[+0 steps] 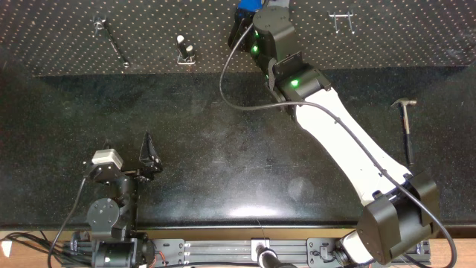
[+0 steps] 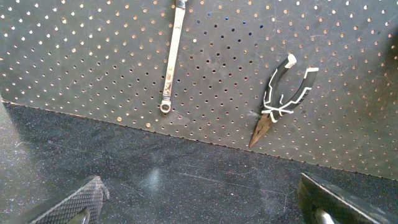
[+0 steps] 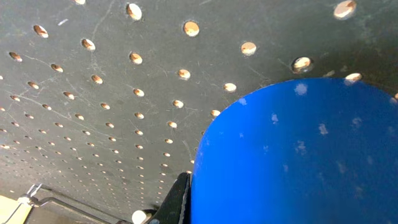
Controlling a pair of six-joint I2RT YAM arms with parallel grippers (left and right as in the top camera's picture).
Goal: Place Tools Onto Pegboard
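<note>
The right arm is reaching across the tabletop (image 1: pixel 223 149) to the pegboard (image 1: pixel 59 37) along the far side. Its right gripper (image 1: pixel 245 21) is closing around a blue object (image 3: pixel 298 155) and holding it right up against the perforated board, near the middle of its length. In the right wrist view the blue body is sitting close to the holes (what kind of object it is cannot be told), with one dark finger (image 3: pixel 179 199) showing beside it.

The left gripper (image 2: pixel 202 186) is hanging low over the tabletop near its own base, its fingers spreading wide with nothing between them.

A wrench (image 2: pixel 171 56) is hanging on the pegboard toward its left end. A pair of pliers (image 2: pixel 281 99) with black and white handles is hanging to the right of it, nose pointing down. A metal hook (image 1: pixel 342 21) is sticking out of the board farther right. A hammer (image 1: pixel 406 126) is lying on the tabletop at the right side, head toward the pegboard, well apart from both grippers.
</note>
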